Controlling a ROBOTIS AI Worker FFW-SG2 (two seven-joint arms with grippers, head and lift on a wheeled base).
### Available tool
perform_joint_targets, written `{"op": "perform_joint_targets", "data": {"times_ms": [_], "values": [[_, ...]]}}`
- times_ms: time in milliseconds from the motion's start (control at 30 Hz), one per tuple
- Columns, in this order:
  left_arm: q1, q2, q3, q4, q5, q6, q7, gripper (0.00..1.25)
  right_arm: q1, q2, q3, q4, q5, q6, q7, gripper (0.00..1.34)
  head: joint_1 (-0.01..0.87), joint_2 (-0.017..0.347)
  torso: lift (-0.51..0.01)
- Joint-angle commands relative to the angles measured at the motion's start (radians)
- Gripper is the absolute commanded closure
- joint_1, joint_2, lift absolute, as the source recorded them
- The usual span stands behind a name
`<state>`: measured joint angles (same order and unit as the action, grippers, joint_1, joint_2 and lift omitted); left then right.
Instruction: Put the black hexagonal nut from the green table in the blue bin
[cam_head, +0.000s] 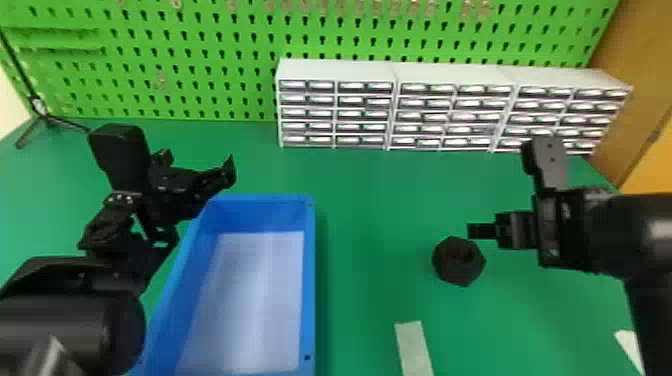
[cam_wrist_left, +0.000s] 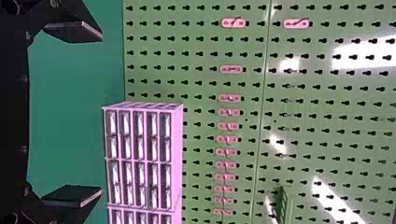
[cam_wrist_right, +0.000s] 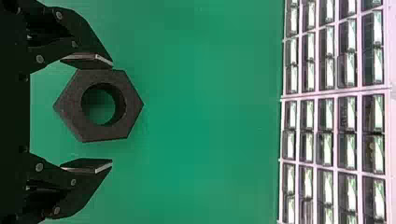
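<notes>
The black hexagonal nut (cam_head: 457, 267) lies on the green table (cam_head: 370, 210), right of the blue bin (cam_head: 308, 280). My right gripper (cam_head: 477, 231) is at the nut's far right side in the head view. In the right wrist view the nut (cam_wrist_right: 71, 106) shows between the parted fingers of my right gripper (cam_wrist_right: 88, 113), nearer one finger; a gap separates it from the other. My left gripper (cam_head: 200, 175) is parked over the bin's far left corner; in the left wrist view that gripper (cam_wrist_left: 74, 114) stands open with nothing between its fingers.
White drawer cabinets (cam_head: 390, 70) line the table's back, before a green pegboard (cam_head: 200, 65). A light strip (cam_head: 414, 347) lies on the table nearer than the nut. A black stand (cam_head: 42, 117) is at the back left.
</notes>
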<state>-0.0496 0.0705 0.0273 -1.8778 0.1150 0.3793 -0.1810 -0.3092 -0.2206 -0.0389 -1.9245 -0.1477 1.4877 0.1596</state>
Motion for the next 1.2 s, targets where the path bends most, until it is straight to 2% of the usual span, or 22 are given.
{"op": "perform_joint_targets", "data": {"times_ms": [0, 600, 833, 1167], "values": [[-0.001, 0.0, -0.001, 0.0, 0.0, 0.001, 0.0, 0.13, -0.021, 0.003, 0.024, 0.033, -0.004, -0.017, 0.001, 0.51, 0.692, 0.008, -0.097], [-0.001, 0.0, 0.002, 0.002, 0.0, 0.001, 0.0, 0.13, -0.067, 0.007, 0.089, 0.151, -0.049, -0.107, 0.003, 0.51, 0.692, 0.008, -0.097], [-0.001, 0.0, 0.002, 0.002, 0.0, 0.001, 0.0, 0.13, -0.068, 0.009, 0.088, 0.213, -0.049, -0.144, 0.035, 0.51, 0.692, 0.008, -0.097], [0.0, 0.0, 0.003, 0.002, 0.0, 0.001, 0.0, 0.13, -0.045, 0.007, 0.071, 0.22, -0.007, -0.149, 0.037, 0.51, 0.692, 0.008, -0.097]]}}
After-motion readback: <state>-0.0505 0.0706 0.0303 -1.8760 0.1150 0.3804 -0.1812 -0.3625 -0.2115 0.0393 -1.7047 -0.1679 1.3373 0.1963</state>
